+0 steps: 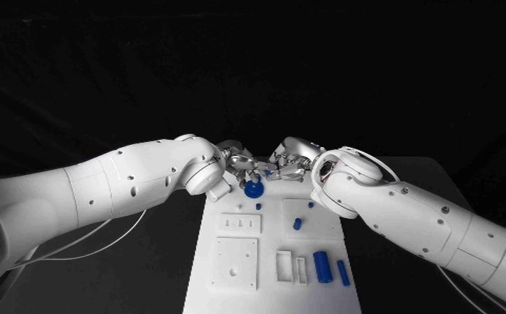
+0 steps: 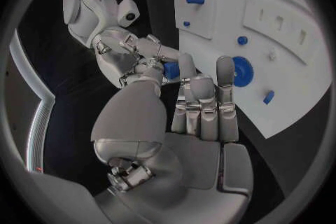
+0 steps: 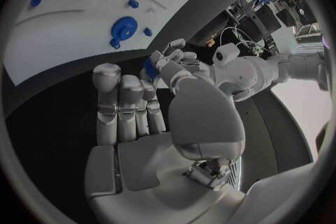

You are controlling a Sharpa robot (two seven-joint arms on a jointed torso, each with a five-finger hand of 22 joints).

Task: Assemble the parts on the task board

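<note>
The white task board (image 1: 208,296) lies lengthwise in the middle of the black table. My left hand (image 1: 238,162) and right hand (image 1: 291,162) meet just past its far end. A small blue part (image 2: 171,70) sits between them: my left thumb and fingers are around it, not yet closed, and my right hand's fingertips (image 2: 158,51) close on it from the other side. The same part (image 3: 150,68) lies at my right hand's fingertips, with my left hand's fingers (image 3: 170,54) around it. A blue gear (image 1: 254,189) lies on the board just below the hands.
Small blue pegs (image 1: 297,222) and two blue cylinders (image 1: 322,266) lie on the board's right side, next to white slotted blocks (image 1: 239,225). Pale cables (image 1: 74,244) trail over the table at the left. Both forearms flank the board's far half.
</note>
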